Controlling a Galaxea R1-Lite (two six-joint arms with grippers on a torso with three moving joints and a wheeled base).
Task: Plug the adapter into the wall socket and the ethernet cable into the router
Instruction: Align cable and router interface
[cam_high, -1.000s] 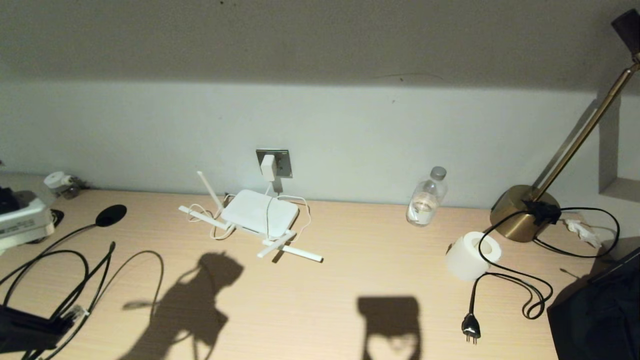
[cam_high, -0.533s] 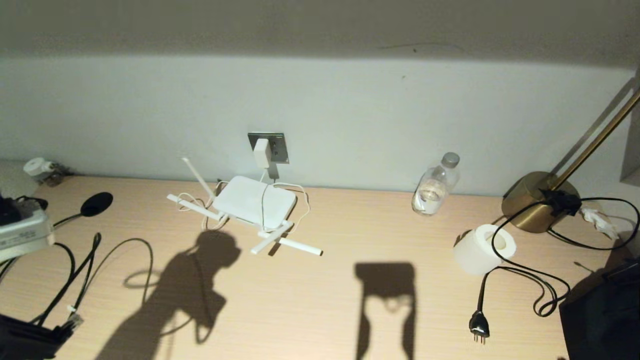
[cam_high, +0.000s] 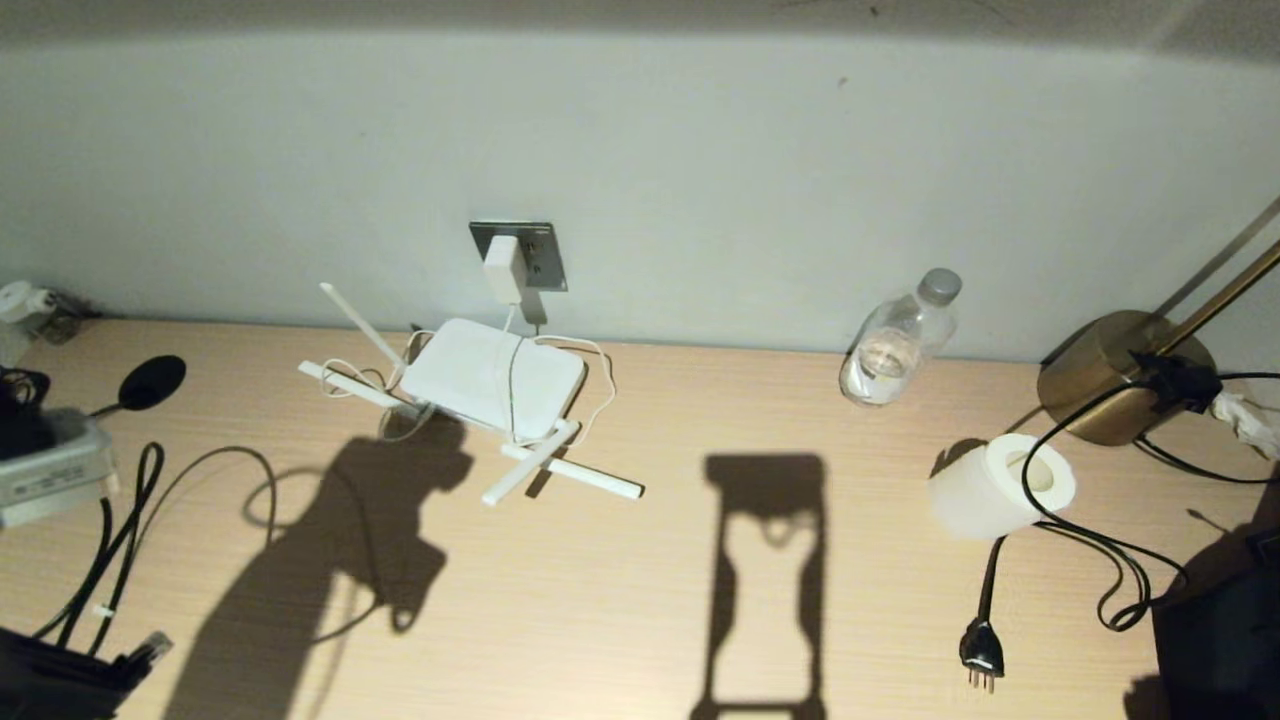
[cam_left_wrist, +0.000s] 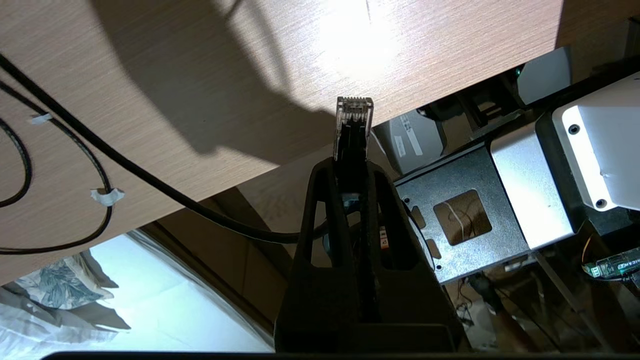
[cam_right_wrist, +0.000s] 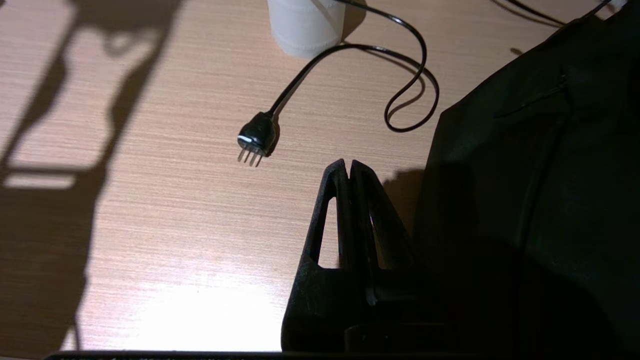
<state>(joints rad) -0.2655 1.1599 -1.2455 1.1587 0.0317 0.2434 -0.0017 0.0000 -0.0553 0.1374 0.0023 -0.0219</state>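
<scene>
Pale wood worktop (cam_high: 700, 420) under a white wall. Left gripper (cam_left_wrist: 352, 165) is clamped on the ethernet cable (cam_left_wrist: 354, 117), near the worktop's front edge. Right gripper (cam_right_wrist: 348, 170) is closed, empty. Adapter (cam_high: 504, 268) sits in the socket (cam_high: 545, 250), above the router (cam_high: 490, 378).

The router (cam_high: 492, 378) lies on the surface (cam_high: 700, 600) against the wall, directly below the wall socket (cam_high: 520, 256), with the adapter (cam_high: 503, 269) seated in that socket. To the right stands a bottle (cam_high: 897, 340), then a paper roll (cam_high: 1000, 487) and a lamp base (cam_high: 1118, 378). A three-pin plug (cam_high: 981, 652) lies in front of the roll. At the near left edge the left pincer (cam_left_wrist: 353, 161) holds the ethernet cable (cam_left_wrist: 354, 125), apparently just off the surface.
</scene>
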